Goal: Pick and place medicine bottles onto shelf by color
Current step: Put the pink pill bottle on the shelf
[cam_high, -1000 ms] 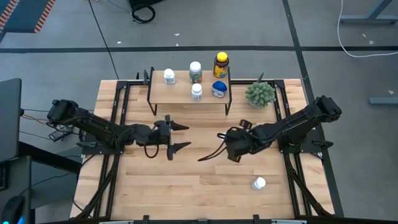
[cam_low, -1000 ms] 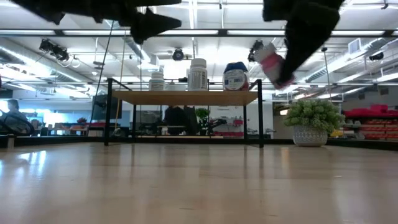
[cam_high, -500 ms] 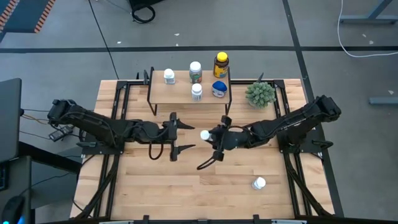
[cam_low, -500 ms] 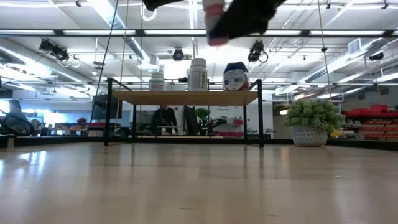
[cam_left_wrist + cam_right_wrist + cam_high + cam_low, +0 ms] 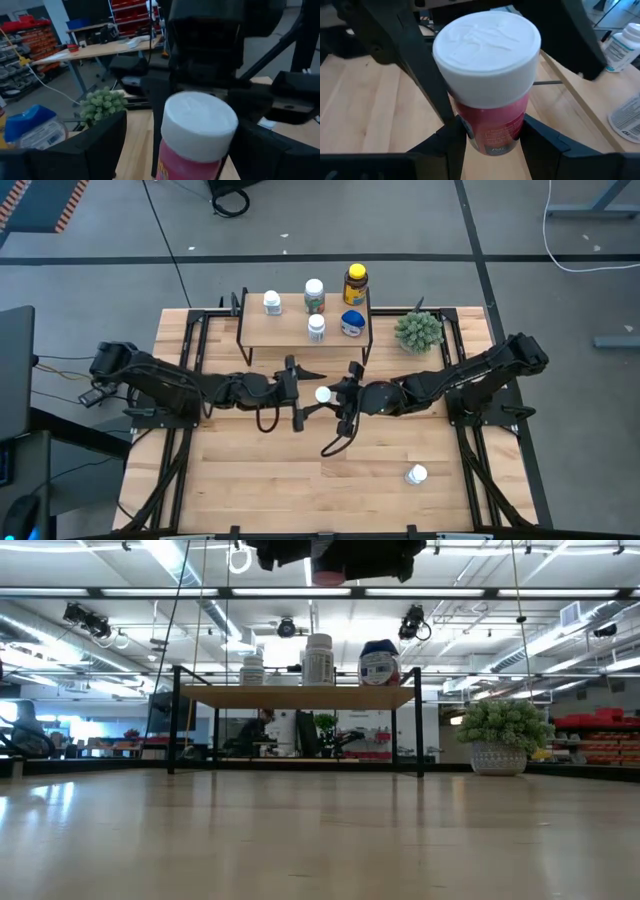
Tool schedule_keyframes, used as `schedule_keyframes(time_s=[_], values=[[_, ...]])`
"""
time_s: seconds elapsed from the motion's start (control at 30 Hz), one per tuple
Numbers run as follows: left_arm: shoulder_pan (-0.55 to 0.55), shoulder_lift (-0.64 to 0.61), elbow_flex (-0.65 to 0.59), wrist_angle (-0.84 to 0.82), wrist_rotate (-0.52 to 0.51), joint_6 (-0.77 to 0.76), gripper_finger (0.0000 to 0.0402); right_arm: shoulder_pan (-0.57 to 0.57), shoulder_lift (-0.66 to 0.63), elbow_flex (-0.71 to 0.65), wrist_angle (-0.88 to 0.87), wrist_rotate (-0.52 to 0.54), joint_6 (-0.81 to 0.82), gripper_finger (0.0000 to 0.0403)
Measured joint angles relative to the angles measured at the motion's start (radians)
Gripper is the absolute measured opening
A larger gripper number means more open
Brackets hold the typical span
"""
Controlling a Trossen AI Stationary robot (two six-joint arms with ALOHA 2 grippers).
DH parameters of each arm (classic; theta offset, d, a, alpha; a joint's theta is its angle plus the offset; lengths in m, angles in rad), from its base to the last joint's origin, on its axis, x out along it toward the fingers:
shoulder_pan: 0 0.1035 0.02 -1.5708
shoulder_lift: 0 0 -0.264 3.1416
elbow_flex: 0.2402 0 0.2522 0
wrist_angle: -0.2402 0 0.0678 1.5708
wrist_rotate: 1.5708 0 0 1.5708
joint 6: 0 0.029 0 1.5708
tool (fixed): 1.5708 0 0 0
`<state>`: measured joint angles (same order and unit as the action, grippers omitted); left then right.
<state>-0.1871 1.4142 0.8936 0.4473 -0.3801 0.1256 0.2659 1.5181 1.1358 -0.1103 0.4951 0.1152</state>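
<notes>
At frame centre, the right gripper [image 5: 337, 395] holds the pink-labelled bottle [image 5: 487, 85] between the left gripper's [image 5: 308, 393] wide fingers; a mistimed handover could drop it.

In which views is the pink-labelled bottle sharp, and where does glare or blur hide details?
Right wrist view: the pink-labelled bottle is sharp. Left wrist view: soft; the plant behind is blurred. Low view: bright ceiling lights; the arms are dark silhouettes. High view: even light, the bottle's cap is small.

White-capped pink bottle [image 5: 487, 80]; light-wood shelf [image 5: 290, 327].
</notes>
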Motion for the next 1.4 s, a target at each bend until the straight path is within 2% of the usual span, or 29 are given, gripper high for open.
schedule_keyframes(time_s=[0.17,0.3,0.43,0.67,0.87,1.0,1.1,1.27,1.4], values=[[0.0,0.02,0.0,0.029,-0.024,0.005,0.0317,-0.002,0.0,0.0,0.002,-0.003,0.009,0.017],[-0.001,0.021,0.0,0.026,-0.038,0.025,0.03,-0.007,0.0,0.0,0.002,0.0,0.012,0.017],[-0.001,0.021,0.0,0.026,-0.039,0.026,0.0261,-0.009,0.0,0.0,0.003,0.003,0.032,0.017],[-0.002,0.021,0.0,0.026,-0.036,0.066,0.0171,-0.011,0.0,0.0,0.002,0.017,0.049,0.0179],[0.015,0.02,-0.001,0.024,-0.049,0.071,0.0171,-0.01,0.0,0.0,0.001,0.105,0.068,0.0216],[0.032,0.018,-0.002,0.018,-0.067,0.07,0.0175,-0.01,0.0,0.0,-0.017,0.125,0.097,0.0244],[0.045,0.007,-0.002,-0.024,-0.123,0.07,0.0183,-0.01,0.0,0.0,-0.048,0.125,0.118,0.0261],[0.081,-0.03,-0.002,-0.083,-0.247,0.05,0.0173,-0.01,0.0,0.0,-0.098,0.125,0.147,0.0274],[0.12,-0.06,-0.002,-0.159,-0.274,-0.008,0.0175,-0.009,0.0,0.001,-0.101,0.125,0.147,0.0275]])
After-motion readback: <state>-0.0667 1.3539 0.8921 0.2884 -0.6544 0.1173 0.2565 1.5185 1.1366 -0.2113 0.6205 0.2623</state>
